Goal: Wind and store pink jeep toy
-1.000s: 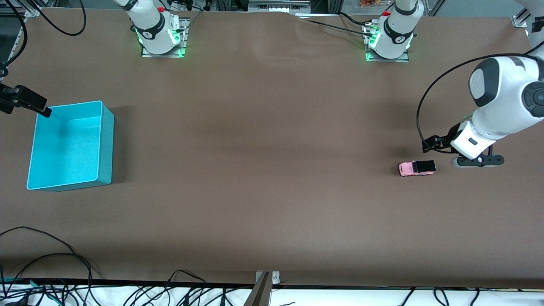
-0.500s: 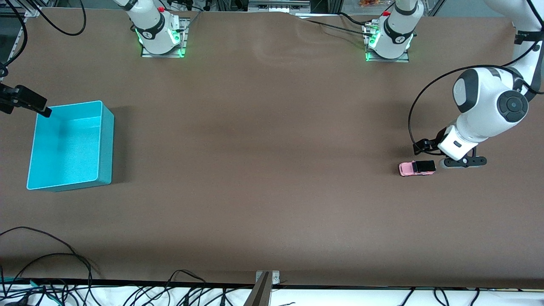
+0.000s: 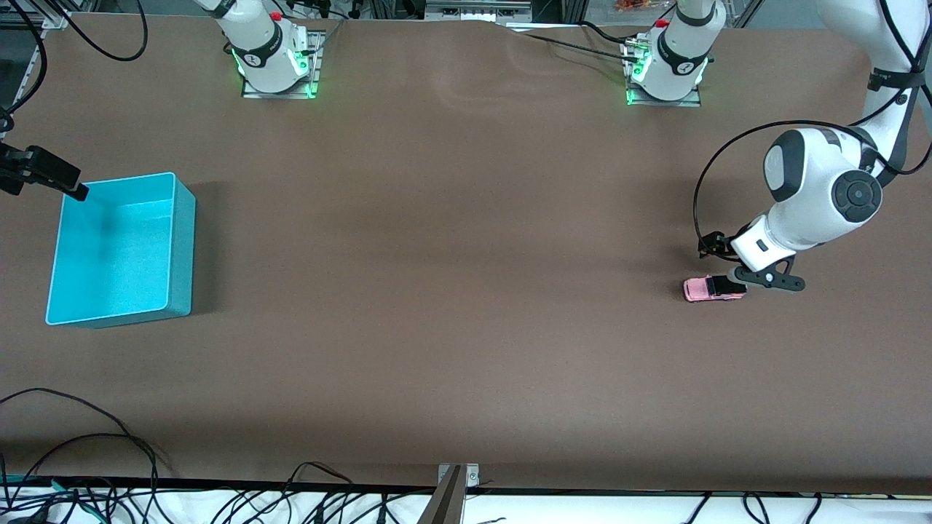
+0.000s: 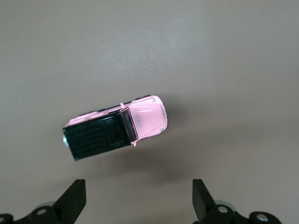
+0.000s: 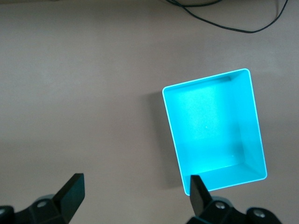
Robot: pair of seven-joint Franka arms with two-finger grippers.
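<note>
Near the table (image 3: 466,349)'s edge at the left arm's end sits the pink jeep toy (image 3: 713,288), which looks light, hard and a bit slick, so pinching its flat sides mid-body seems the safest bet. The left gripper (image 4: 138,198) hangs right over its black roof with fingers spread wide, touching nothing. The right gripper (image 5: 133,198) waits above the turquoise bin (image 5: 254,140) by the table's edge at the right arm's end, also wide apart and empty.

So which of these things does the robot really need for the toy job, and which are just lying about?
Needed:
- pink jeep toy
- turquoise bin, empty
- left pincer, open over the jeep's rear
- right pincer, open, waiting above the bin

Lying about:
- loose black cables along the table's near edge
</note>
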